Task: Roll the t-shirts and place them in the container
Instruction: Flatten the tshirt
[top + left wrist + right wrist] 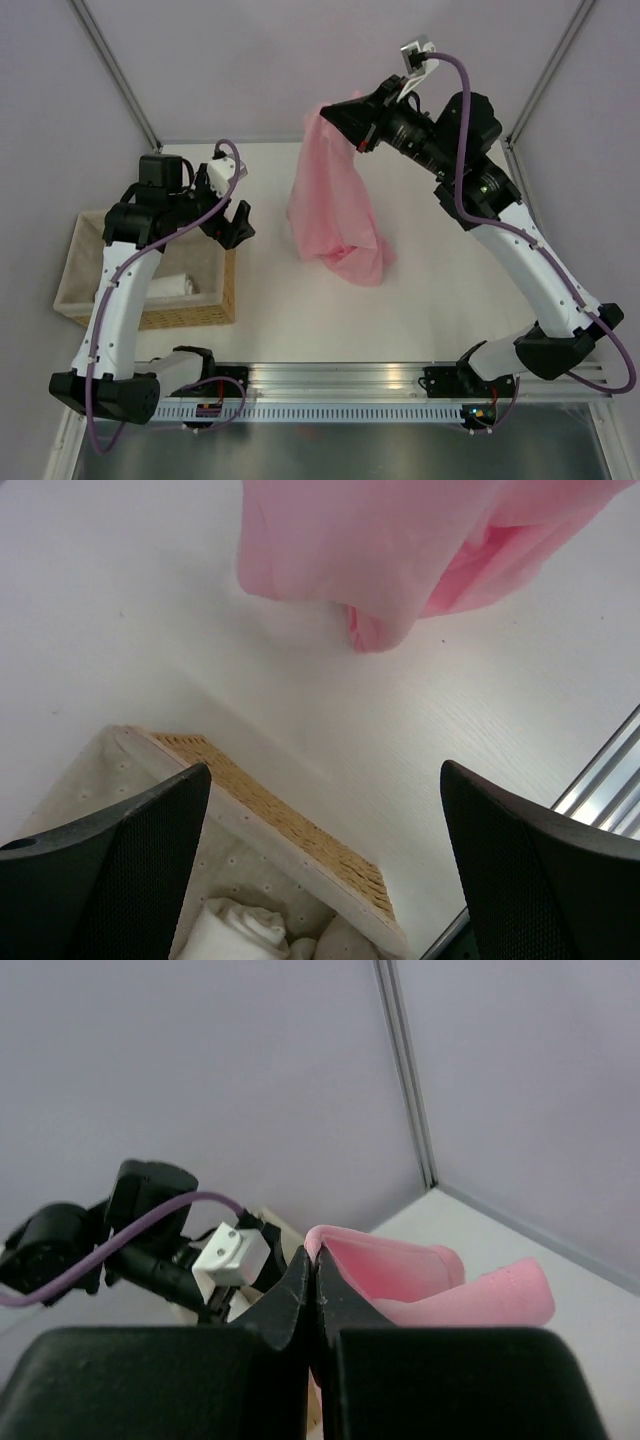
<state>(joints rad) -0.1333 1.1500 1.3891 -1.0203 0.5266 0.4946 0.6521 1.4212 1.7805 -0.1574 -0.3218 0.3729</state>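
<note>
A white table (pixel 400 310) fills the space, with pale walls behind it and a metal rail along the near edge where two white and black arms are bolted. The right arm (pixel 530 260) reaches up and back toward the rear middle of the table. The left arm (pixel 120 300) bends over the left side. A light-pink cloth (pixel 335 210) hangs in loose folds from the raised right arm, above the rear centre of the table. Its lower end is bunched down at the tabletop, though I cannot tell whether it rests there. At the left edge stands a wicker basket (pixel 228 292) with a pale lining, well apart from the pink cloth, and a rolled white cloth (pixel 235 930) lies inside it. The left gripper (pixel 322 780) hovers over the basket's right edge, its jaws spread wide with nothing between them. The right gripper (pixel 313 1260) has its jaws pressed together, pinching a fold of the pink fabric at the top of the cloth.
</note>
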